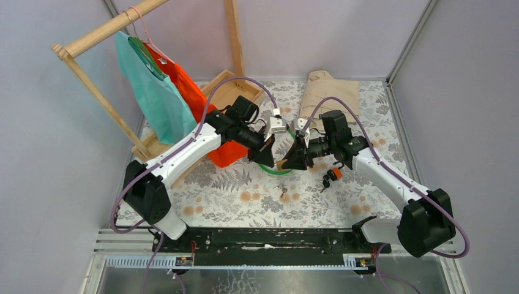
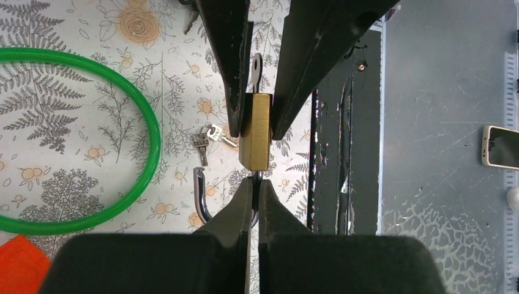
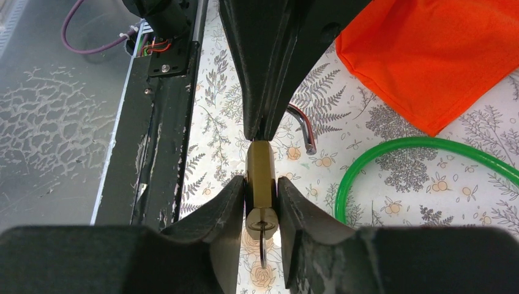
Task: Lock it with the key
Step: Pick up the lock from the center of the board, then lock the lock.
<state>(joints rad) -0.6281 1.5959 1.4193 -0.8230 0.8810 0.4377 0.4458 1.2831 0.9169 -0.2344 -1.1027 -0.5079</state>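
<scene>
Lowest in the right wrist view, the right gripper clamps its black fingers on both flat sides of the brass padlock, which is held mid-frame above the table. A key sits in its keyhole. The left gripper, fully closed, pinches the curved steel shackle. 2 loose keys lie beside a glossy green ring. The contents of the wooden tray at upper centre cannot be made out.

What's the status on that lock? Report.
Left gripper shut on shackle. Right gripper shut on padlock, key inserted, shackle open. Loose keys below, nothing in the way.
</scene>
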